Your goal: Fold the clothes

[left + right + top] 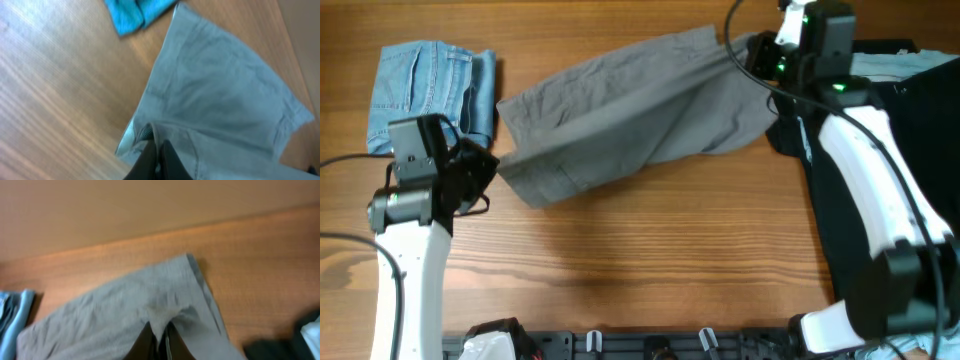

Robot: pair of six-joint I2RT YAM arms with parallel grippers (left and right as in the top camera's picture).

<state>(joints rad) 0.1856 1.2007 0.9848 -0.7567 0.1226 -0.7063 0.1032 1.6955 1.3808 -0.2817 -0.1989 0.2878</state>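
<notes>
Step in hand: spreading the lifted wide grey cotton shorts (630, 110) out over the table, with no fold made yet. They are held up above the brown wooden surface (650, 270), stretched between both end effectors, slanting from mid-left up toward the far edge.

I am pinching with my left end effector (478, 170), narrowed right down on the corner of the shorts nearest the left edge. The left wrist view is showing both fingers pressed together with a ridge of grey cloth between them. My right end effector (757, 55) is likewise clamped narrow on the opposite end, close to the far edge, with a tuck of fabric rising into the fingers.

Folded light-blue denim shorts (425, 85) are sitting at the far-left corner, just beside the grey cloth; I cannot tell whether they are touching. Black garments (910, 170) are heaped along the right edge, with a pale-blue piece (910, 65) among them near the far-right corner.

Judgement: the task is early. One piece looks done, the grey piece is barely begun, and the heap is waiting. The next move calls for laying the taut cloth down square, clear of the denim and the black heap, then letting go. Either thin pinch could slip if one side pulls harder.
</notes>
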